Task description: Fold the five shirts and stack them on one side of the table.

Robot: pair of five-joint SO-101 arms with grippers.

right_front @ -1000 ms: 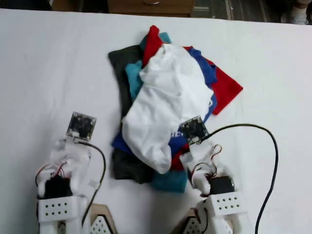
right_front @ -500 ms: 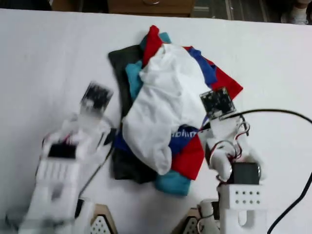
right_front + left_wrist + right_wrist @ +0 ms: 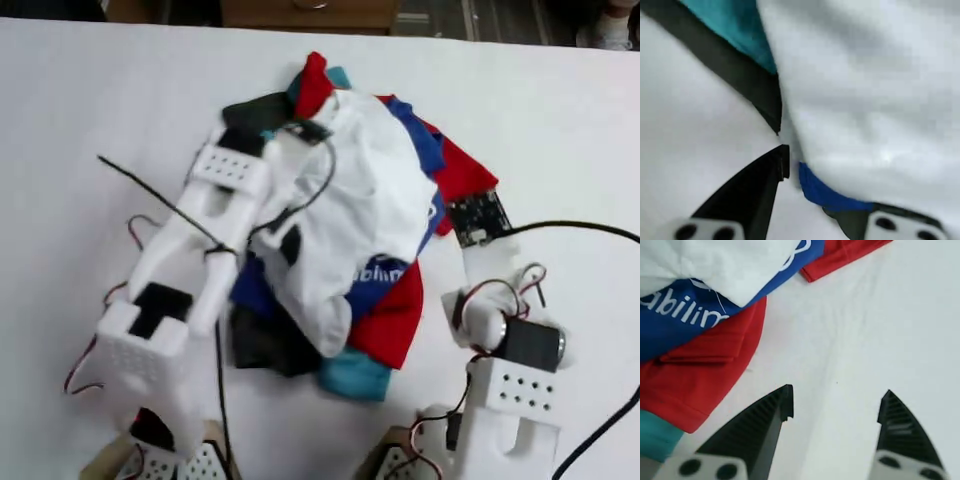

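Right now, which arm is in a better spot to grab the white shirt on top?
Left. The left pincer is at the edge of the white shirt; the right pincer hangs open over bare table beside the red shirt.

Bright, even light washes the white table (image 3: 560, 120); soft, faint shadows tuck under the shirt pile (image 3: 370, 190) edges.

Shirt heap (image 3: 350, 200) at table (image 3: 90, 100) centre

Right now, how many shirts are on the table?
5, all in one heap: white shirt on top, blue shirt under it, red shirt beneath that, teal shirt and black shirt at the bottom. More could be buried.
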